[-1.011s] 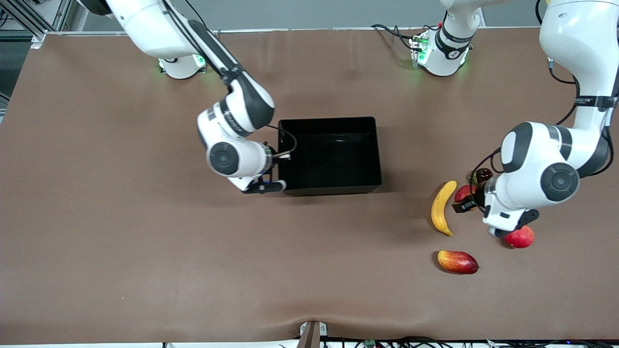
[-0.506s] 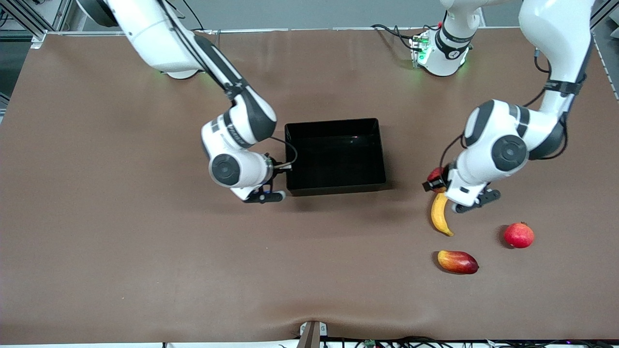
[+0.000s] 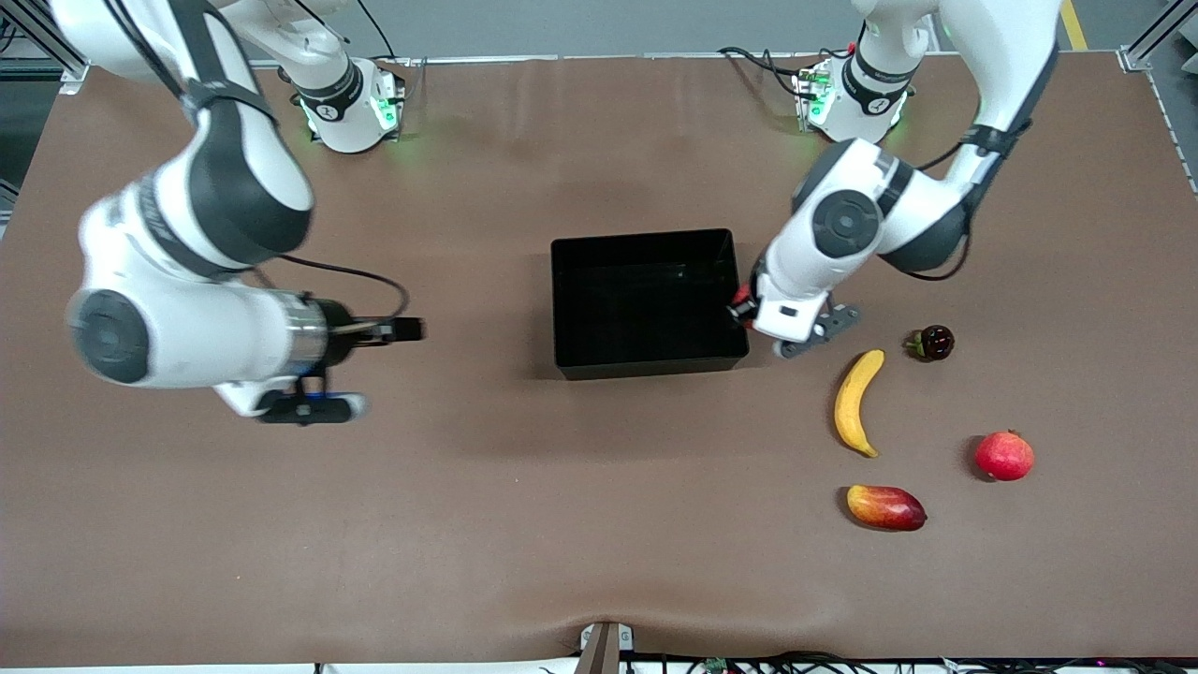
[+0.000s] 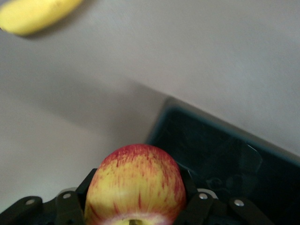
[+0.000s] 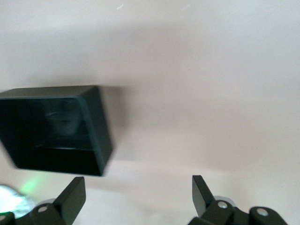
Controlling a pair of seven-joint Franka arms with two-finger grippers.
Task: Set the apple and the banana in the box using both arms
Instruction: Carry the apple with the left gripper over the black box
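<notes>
The glossy black open-topped plastic box [image 3: 646, 300] stands empty, its low walls the only barrier to entry from above. The left gripper [image 4: 136, 206], its fingers [image 4: 70, 206] clamped on the small red-and-yellow streaked apple [image 4: 136, 180], crowds the box's corner toward the left arm's end. Bare brown bench [image 3: 468, 524] lies nearer the camera than the box.

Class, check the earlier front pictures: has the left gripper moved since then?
Yes. The left gripper, shut on the apple, has travelled from beside the banana to the box's wall.
</notes>
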